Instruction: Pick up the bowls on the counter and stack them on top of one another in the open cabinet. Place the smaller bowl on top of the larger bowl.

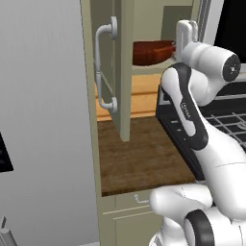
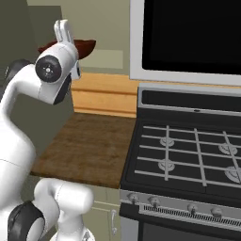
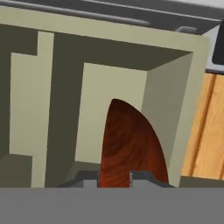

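A reddish-brown bowl (image 3: 131, 144) is held at its rim by the gripper (image 3: 114, 177). In the hand view the jaws are seen nearly closed, one on each face of the thin wall, with the bowl rising edge-on from between them toward 12 o'clock. In the left base view the bowl (image 1: 153, 52) is seen inside the open cabinet (image 1: 126, 72), at 9 o'clock of the white hand, just above the cabinet floor; contact with that floor cannot be told. In the right base view part of the bowl (image 2: 81, 47) is seen at 3 o'clock of the hand.

Whether this is the larger or the smaller bowl cannot be determined, since no second bowl is seen for comparison. The tabletop (image 1: 139, 161) is seen below the cabinet, with the stove (image 2: 188, 155) at 3 o'clock of it.

Handling properties are judged as follows:

- Stiffness: the bowl is taken to be rigid; no flexing under the grip is expected.
- Surface: the finish is glossy, so a slippery contact is to be assumed. Rotation about a rim pinch is considered likely if the bowl is swung quickly.
- Weight: the shallow form suggests a light load, carried off-centre when held at one edge.
- Fragility: a ceramic-like body is suspected; a gentle set-down is advised.

The rim is judged the only practical place of hold, with one jaw inside and one outside the wall. The cabinet door (image 1: 108, 62) stands open at 9 o'clock of the bowl and is to be kept clear of.
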You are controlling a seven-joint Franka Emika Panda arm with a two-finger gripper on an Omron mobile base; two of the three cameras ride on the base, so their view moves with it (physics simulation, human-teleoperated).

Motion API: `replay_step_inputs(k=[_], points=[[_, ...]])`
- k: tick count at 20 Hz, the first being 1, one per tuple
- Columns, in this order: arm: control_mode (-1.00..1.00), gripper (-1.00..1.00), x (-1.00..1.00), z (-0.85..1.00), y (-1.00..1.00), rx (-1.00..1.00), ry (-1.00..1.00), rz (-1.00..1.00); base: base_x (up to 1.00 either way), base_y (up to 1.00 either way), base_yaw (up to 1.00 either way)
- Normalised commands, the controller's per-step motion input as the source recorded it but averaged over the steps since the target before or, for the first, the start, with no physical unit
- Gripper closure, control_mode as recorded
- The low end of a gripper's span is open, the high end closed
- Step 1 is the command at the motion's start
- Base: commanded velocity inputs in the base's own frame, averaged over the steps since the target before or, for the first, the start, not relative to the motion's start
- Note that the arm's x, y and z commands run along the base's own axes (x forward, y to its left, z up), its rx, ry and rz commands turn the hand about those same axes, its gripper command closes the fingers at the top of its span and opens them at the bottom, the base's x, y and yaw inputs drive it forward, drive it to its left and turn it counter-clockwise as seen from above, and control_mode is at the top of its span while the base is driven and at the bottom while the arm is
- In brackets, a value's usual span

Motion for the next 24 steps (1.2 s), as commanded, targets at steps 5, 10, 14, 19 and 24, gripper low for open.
replay_step_inputs(k=[5, 10, 14, 19, 24], points=[[-1.00, 1.00, 0.87, -0.22, 0.10, -0.06, 0.12, 0.00, 0.00, 0.00, 0.00], [-1.00, 1.00, 0.81, -0.21, 0.01, -0.06, 0.12, -0.02, 0.00, 0.00, 0.00], [-1.00, 1.00, 0.88, -0.11, 0.13, -0.04, 0.04, -0.01, 0.00, 0.00, 0.00], [-1.00, -1.00, 0.46, -0.04, 0.11, -0.02, 0.04, 0.00, 0.00, 0.00, 0.00], [-1.00, -1.00, -0.84, 0.01, -0.46, 0.06, -0.11, -0.01, 0.00, 0.00, 0.00]])
